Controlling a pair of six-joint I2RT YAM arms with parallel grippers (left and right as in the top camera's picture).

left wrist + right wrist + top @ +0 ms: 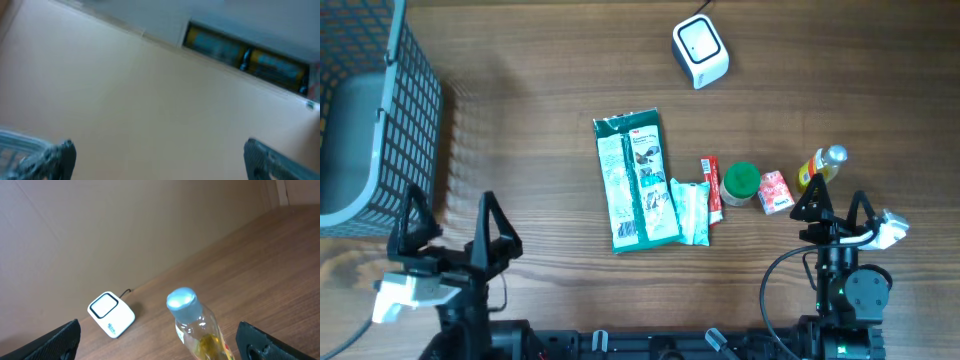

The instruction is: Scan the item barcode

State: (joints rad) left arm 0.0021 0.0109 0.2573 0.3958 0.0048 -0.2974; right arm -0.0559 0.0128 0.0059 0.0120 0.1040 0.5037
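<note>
1. My left claw (pixel 452 205) sits nearest my base, at the near left of the wooden table (pixel 520 120). Its two fingers are spread wide with nothing between them. Its own camera gives me a blurred pale surface, a dark opening with yellow things in it and a bit of the basket.
2. My right claw (pixel 835 208) waits at the near right, also spread wide and empty, touching nothing.
3. Just beyond my right claw is the bottle (pixel 823 165), clear with yellow liquid and a silvery cap, apparently upright. In my right wrist view it sits between my fingers, but neither touches it.
4. The other goods run left from the bottle across the middle of the table.
   - The small red carton (pixel 775 191) is just beside the bottle.
   - Next come the green-lidded tub (pixel 740 183) and the narrow red stick pack (pixel 711 188).
   - The pale green packet (pixel 690 212) lies against the stick pack.
   - The large dark green packet (pixel 635 180) lies flat, its long side pointing away from me and its edge meeting the pale packet.
   - None of these is in either claw, and I cannot make out a barcode on any of them.
5. Beyond my left claw, at the far left edge, stands the grey mesh basket (pixel 410 110), well apart from the goods.
6. Farthest off is the white scanner (pixel 700 50), with a dark-framed window on top and a cable leaving the far edge. It stands well apart from every item.
</note>
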